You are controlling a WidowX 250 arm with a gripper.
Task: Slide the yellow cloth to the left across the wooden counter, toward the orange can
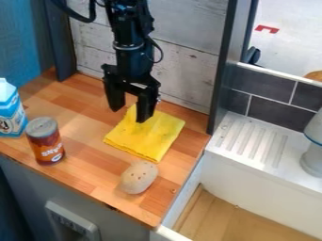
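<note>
Backdrop: a pale plank wall (pixel 182 61) rises behind the surface (pixel 78 172), framed by dark uprights, with a blue panel (pixel 24 42) at the view's left.
Surface: wood in light and reddish-brown blocks, above a grey cabinet front (pixel 28 188).
Cloth: bright yellow, folded into a rough four-sided pad, lying mostly flat, with soft creases and a raised, rumpled part at its far end; the yellow cloth (pixel 146 136) is on the rear right part of the surface, in front of the plank wall.
Fingers: black and spread apart, with a gap between them; the gripper (pixel 129 114) hangs pointing down at the cloth's far end. Whether either finger touches the fabric, I cannot tell.
Near the cloth: a beige, potato-shaped thing (pixel 138 177) with small dark spots sits just beyond its near corner, apart from it.
Left side: a reddish-brown can (pixel 45 143) with a grey top stands upright beside a blue and white carton (pixel 9 115).
Edges: the cloth's right corner is near the surface's right edge; past that edge are a white ridged drainboard (pixel 256 142) and a white-walled basin (pixel 258 188).
Room: a broad stretch of wood separates can and cloth; the margin behind and to the right is narrower.
</note>
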